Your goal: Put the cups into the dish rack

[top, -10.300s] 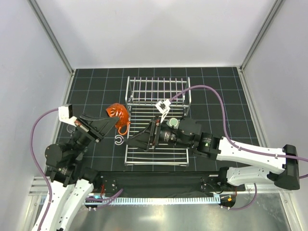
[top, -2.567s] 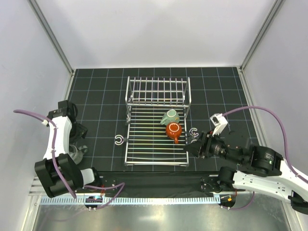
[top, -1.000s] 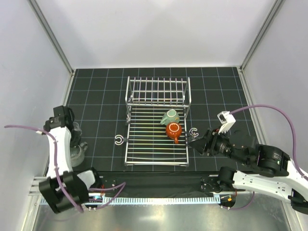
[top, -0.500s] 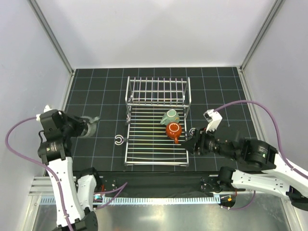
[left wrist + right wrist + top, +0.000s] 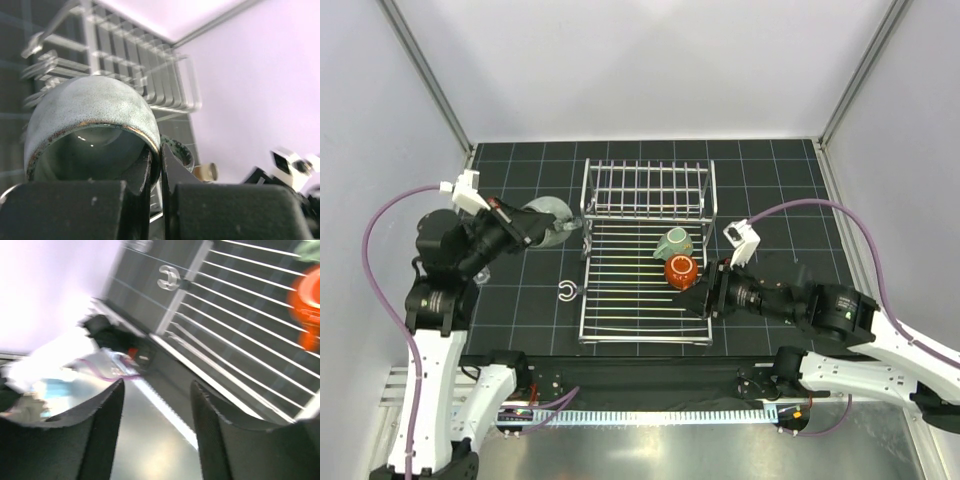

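Observation:
My left gripper [image 5: 534, 229] is shut on the rim of the pale grey-green round mug [image 5: 548, 213], held in the air just left of the dish rack's [image 5: 620, 300] upright barred section. In the left wrist view the jaws [image 5: 160, 156] pinch the mug [image 5: 95, 112] wall beside its handle, with the rack [image 5: 135, 55] behind. The glossy orange-brown mug [image 5: 680, 270] and the mint-green mug [image 5: 672, 242] sit on the rack's flat rods. My right gripper [image 5: 697, 301] hovers open and empty at the rack's front right; its wrist view shows the orange mug [image 5: 307, 305] beyond the open fingers [image 5: 157, 425].
A white C-shaped hook [image 5: 567, 291] hangs at the rack's left side, visible also as the hook [image 5: 167, 276] in the right wrist view. A small cream cylinder [image 5: 205, 172] shows past the held mug. Enclosure walls stand close on both sides.
The left arm has lifted the grey-green mug from the table's left edge and swung it up to the rack's left rear corner. The right gripper has moved left to the rack's front right.

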Controlling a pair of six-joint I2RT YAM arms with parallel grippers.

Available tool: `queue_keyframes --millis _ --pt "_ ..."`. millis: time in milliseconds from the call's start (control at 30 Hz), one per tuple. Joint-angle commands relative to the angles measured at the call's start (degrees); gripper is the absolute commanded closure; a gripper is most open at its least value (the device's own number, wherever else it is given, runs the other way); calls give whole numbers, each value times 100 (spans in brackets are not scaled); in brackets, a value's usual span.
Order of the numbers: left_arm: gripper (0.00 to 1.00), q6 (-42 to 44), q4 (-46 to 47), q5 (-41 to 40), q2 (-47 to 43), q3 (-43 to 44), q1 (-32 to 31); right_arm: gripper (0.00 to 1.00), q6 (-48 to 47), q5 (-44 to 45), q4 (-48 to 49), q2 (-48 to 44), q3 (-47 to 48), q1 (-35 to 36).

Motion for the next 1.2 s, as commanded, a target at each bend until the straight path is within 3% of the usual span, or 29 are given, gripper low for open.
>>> queue_keyframes --millis 0,233,367,567,833,1167 --pt "100 -316 1832 829 -632 -125 -27 41 486 -484 1277 -30 -23 29" --pt "100 -773 3861 1831 -1336 -978 -184 23 1425 -1249 2667 716 82 20" --pt "100 -1029 5014 2025 -1442 -1286 -256 23 2173 -1522 3942 1069 -59 2" --pt "100 -853 5543 2140 -1398 -1418 -273 25 2929 -1865 5076 1587 47 2" --pt "100 -800 6289 2245 -1547 -1743 -291 29 3694 -1645 6324 1833 -182 -6" --pt "100 -800 6580 2386 -1679 -1832 -300 37 4055 -1945 6510 2634 495 11"
